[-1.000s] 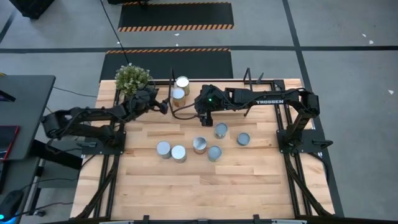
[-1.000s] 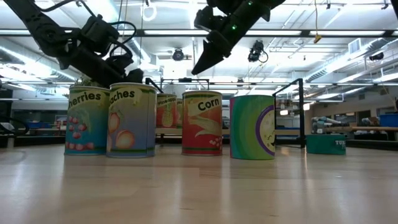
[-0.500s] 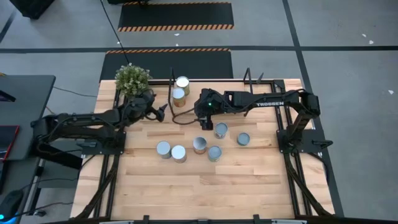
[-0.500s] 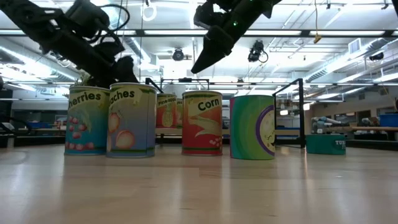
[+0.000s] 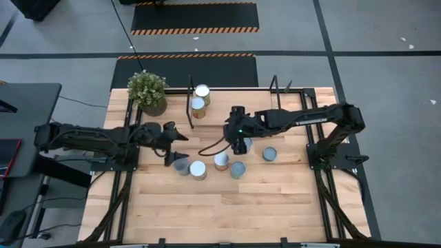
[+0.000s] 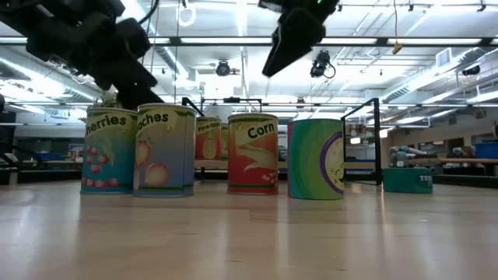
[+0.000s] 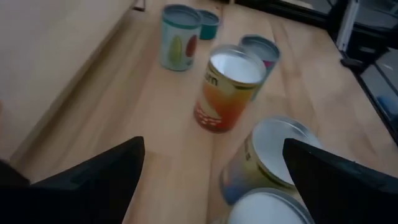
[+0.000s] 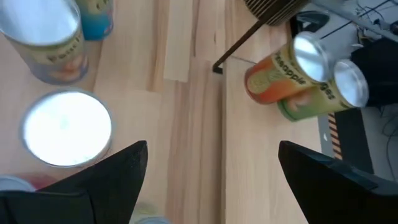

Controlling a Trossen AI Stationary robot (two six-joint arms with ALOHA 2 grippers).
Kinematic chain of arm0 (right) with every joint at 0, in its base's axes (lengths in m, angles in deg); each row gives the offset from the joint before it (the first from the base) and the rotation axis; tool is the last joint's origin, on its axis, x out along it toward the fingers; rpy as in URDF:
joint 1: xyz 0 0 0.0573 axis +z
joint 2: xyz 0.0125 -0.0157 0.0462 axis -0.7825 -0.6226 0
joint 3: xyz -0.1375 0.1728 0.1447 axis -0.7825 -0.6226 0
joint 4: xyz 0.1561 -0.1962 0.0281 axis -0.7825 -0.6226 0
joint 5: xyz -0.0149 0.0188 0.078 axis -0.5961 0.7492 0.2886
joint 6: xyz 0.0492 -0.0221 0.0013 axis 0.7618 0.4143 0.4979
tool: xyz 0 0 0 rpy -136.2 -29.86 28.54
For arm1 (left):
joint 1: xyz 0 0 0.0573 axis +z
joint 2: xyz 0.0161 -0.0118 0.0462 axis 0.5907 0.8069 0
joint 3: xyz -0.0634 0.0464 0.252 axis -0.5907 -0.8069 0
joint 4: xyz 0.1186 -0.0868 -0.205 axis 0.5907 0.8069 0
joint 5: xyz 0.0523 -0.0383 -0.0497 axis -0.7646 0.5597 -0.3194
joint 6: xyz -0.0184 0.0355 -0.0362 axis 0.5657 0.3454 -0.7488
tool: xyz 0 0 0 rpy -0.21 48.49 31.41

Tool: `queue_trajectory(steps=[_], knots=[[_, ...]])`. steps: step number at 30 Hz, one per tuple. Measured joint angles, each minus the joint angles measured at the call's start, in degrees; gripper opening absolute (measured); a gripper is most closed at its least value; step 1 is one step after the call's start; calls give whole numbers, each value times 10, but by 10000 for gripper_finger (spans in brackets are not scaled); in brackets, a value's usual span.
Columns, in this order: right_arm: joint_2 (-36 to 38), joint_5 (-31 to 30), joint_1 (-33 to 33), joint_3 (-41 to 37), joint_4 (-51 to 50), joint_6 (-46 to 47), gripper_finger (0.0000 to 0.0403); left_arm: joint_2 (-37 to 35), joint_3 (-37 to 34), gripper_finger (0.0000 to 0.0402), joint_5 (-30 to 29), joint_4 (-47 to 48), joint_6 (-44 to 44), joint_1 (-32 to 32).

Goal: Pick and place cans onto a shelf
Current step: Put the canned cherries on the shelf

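Note:
Two cans (image 5: 200, 98) stand at the left end of the shelf (image 5: 234, 96); they also show in the right wrist view (image 8: 305, 78). Several more cans stand upright on the tabletop in a cluster (image 5: 221, 161). My left gripper (image 5: 176, 147) is open and empty, just left of and above the two leftmost cans (image 5: 189, 167), which show close by in the left wrist view (image 7: 273, 155). My right gripper (image 5: 239, 145) is open and empty, above the cluster's far side, beside a white-topped can (image 8: 65, 127). In the low view both hang above the can row (image 6: 253, 152).
A potted green plant (image 5: 147, 89) stands at the table's far left corner. The shelf's black upright frames (image 5: 189, 96) rise at both ends. The near half of the wooden tabletop (image 5: 227, 207) is bare. A teal can (image 5: 269, 153) stands apart at the right.
My left gripper has drawn back from the cans on the shelf, moving toward the near edge, and has turned to point at the leftmost table cans. My right gripper has moved right and toward the near edge, over the cluster. No can has moved.

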Motion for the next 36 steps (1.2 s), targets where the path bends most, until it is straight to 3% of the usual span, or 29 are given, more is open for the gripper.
queue_trajectory(steps=[11,18,22,29,36], knots=[[23,0,5,-1,-46,47,370,1,16,389,3,35,16,-24],[21,3,5,-23,-39,48,370,1,177,389,-71,306,27,-86],[21,3,5,-33,-37,51,370,1,229,389,-81,423,-26,-152],[20,3,5,-46,-28,62,370,31,220,389,-154,525,-156,-266],[20,11,5,-46,-10,59,370,144,209,389,-164,515,-181,-294]])
